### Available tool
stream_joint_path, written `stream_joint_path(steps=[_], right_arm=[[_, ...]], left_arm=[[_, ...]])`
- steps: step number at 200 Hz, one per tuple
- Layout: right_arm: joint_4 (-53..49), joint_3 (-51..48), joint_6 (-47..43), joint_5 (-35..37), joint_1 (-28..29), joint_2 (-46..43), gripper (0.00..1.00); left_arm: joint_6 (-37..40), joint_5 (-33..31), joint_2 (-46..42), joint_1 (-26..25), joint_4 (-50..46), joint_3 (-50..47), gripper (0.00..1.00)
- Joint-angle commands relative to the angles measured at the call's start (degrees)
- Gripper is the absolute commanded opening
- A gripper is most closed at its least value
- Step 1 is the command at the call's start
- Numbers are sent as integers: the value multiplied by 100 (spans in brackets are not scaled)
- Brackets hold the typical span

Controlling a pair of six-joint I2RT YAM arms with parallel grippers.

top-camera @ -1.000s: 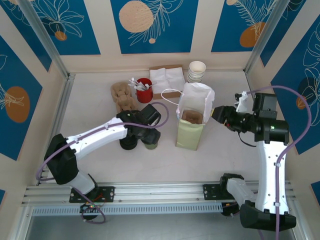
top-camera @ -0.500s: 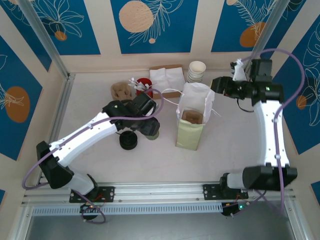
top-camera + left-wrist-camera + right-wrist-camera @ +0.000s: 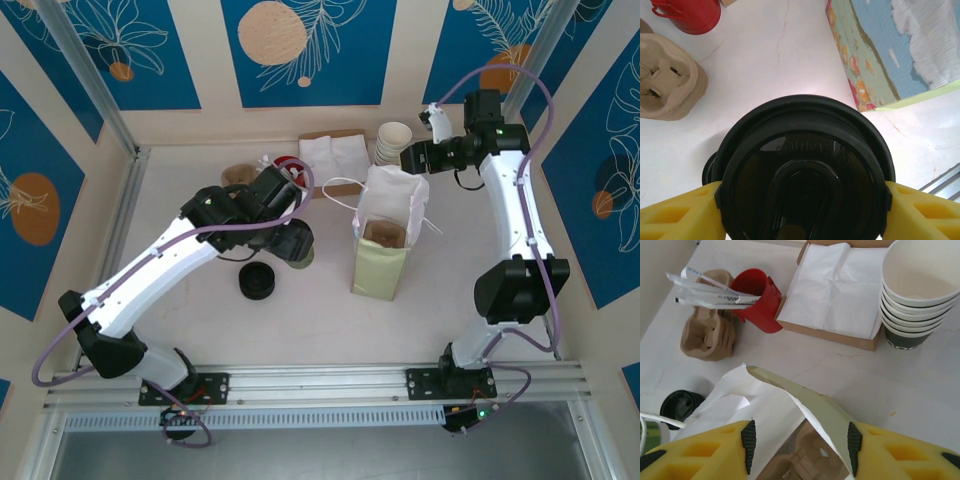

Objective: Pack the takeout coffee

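From above, your left gripper (image 3: 290, 240) is clamped on the takeout coffee (image 3: 297, 247), between the stack of black lids (image 3: 258, 282) and the open paper bag (image 3: 383, 262). The table (image 3: 300, 320) lies bare toward you. Your right gripper (image 3: 410, 158) hangs by the white cup stack (image 3: 393, 142), at the bag's far rim. In the left wrist view, yellow fingers (image 3: 675, 217) press both sides of the lid, with the bag close right and a pulp carrier (image 3: 667, 80) to the left. In the right wrist view, your fingers stand apart over the bag's rim. A napkin box (image 3: 835, 290) and a red cup (image 3: 757, 300) crowd beyond.
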Motion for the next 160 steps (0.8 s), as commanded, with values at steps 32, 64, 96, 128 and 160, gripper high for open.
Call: stream_joint_path(steps=[32,64,96,128,160], right_arm=[[-626,651,-649,-312,122,366,55],[-224,714,-29,-22,151,235,56],[-516,741,110,387,371,215,56],[-696,452,156,398,439,67,56],[-737,345,180,478,432,80,56]], left_arm=[[250,153,-182,54,-45,214,70],[394,176,-88,62,-228,612,71],[531,201,11,71,-393,782,71],[433,278,146,84,-596,1010,72],[302,263,326,80,-852,1474,72]])
